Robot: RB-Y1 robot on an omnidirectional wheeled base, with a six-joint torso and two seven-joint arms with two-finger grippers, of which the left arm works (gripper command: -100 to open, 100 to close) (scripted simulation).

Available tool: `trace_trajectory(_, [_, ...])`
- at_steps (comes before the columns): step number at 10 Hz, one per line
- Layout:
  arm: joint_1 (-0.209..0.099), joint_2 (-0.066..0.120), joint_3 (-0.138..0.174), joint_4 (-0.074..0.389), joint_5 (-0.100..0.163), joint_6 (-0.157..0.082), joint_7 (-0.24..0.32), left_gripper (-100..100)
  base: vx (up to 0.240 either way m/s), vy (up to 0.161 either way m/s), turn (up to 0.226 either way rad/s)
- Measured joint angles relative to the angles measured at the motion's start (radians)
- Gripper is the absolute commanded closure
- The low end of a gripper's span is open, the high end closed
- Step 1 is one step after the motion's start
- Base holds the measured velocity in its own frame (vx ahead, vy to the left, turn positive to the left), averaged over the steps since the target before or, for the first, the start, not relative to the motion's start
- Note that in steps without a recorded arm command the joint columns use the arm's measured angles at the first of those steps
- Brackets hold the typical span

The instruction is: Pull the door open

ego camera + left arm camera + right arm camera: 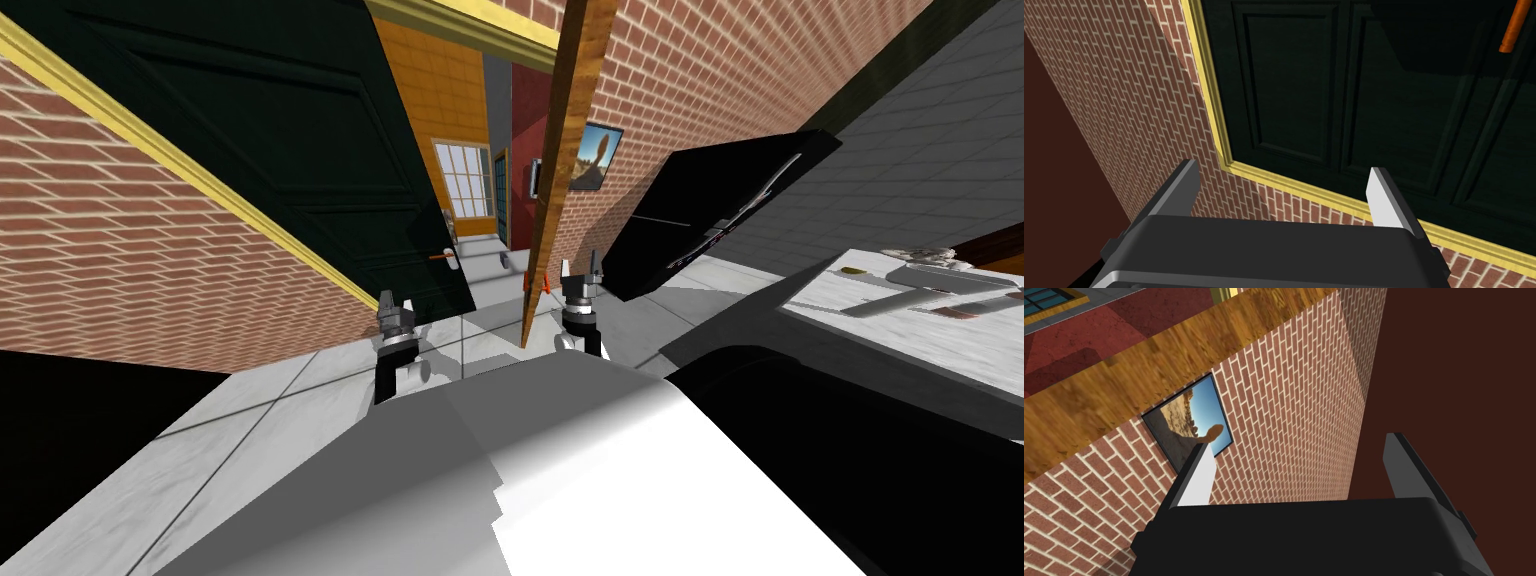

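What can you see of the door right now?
Dark green, almost black door with recessed rectangular panels, bordered by yellow trim in a brick wall. An orange lever handle sits near its free edge. Past that edge a gap shows a room beyond, so it looks partly open. The left gripper, fingers open, faces its panels. Nothing seems to touch it.

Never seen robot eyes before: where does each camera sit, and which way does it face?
Head view: on the head, looking down and forward at the dark door; left gripper and right gripper show.
Left wrist view: on the left hand, facing that door's yellow frame; open fingers show.
Right wrist view: on the right hand, facing a brick wall; open fingers show.
Shared: head and left wrist both show the door's orange handle.
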Motion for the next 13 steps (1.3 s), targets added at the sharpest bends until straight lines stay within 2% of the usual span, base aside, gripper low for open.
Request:
trace_trajectory(4, [-0.043, 0.022, 0.027, 0.083, 0.009, -0.007, -0.004, -100, 0.045, 0.022, -0.067])
trace_trajectory(5, [-0.053, 0.023, 0.031, 0.102, 0.009, -0.01, -0.006, -100, 0.045, 0.029, -0.092])
trace_trajectory(9, [-0.108, 0.042, 0.059, 0.201, 0.016, -0.021, -0.013, -100, 0.046, 0.024, -0.078])
trace_trajectory(13, [-0.178, 0.07, 0.098, 0.327, 0.028, -0.036, -0.02, -100, 0.056, 0.033, -0.082])
